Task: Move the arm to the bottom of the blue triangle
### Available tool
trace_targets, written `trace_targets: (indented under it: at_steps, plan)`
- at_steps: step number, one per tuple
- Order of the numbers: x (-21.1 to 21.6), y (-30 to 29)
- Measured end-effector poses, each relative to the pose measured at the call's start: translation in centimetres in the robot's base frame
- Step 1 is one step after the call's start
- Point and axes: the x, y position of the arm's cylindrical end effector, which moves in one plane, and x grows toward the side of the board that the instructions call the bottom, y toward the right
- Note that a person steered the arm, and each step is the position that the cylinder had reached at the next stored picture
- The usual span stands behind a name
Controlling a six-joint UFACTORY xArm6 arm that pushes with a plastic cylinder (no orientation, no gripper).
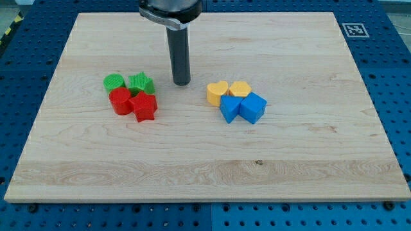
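The blue triangle (230, 109) lies right of the board's middle, touching a blue cube (253, 107) on its right. A yellow heart (218, 93) and a yellow hexagon (240, 89) sit just above the two blue blocks. My tip (182, 83) rests on the board up and to the left of the blue triangle, left of the yellow heart, apart from every block. The dark rod rises from the tip to the view's top.
A second cluster lies left of my tip: a green cylinder (114, 82), a green star (140, 83), a red cylinder (120, 101) and a red star (144, 106). The wooden board (205, 173) lies on a blue perforated table. A marker tag (354, 29) sits at the top right corner.
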Motion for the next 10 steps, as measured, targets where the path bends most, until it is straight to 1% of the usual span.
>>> trace_targets:
  at_steps: [3, 5, 7, 8, 9, 10]
  plan:
    - [4.2, 2.9]
    - [5.5, 5.4]
    - [7.1, 5.6]
    - [9.8, 5.7]
    - [11.9, 7.4]
    - [12.0, 8.3]
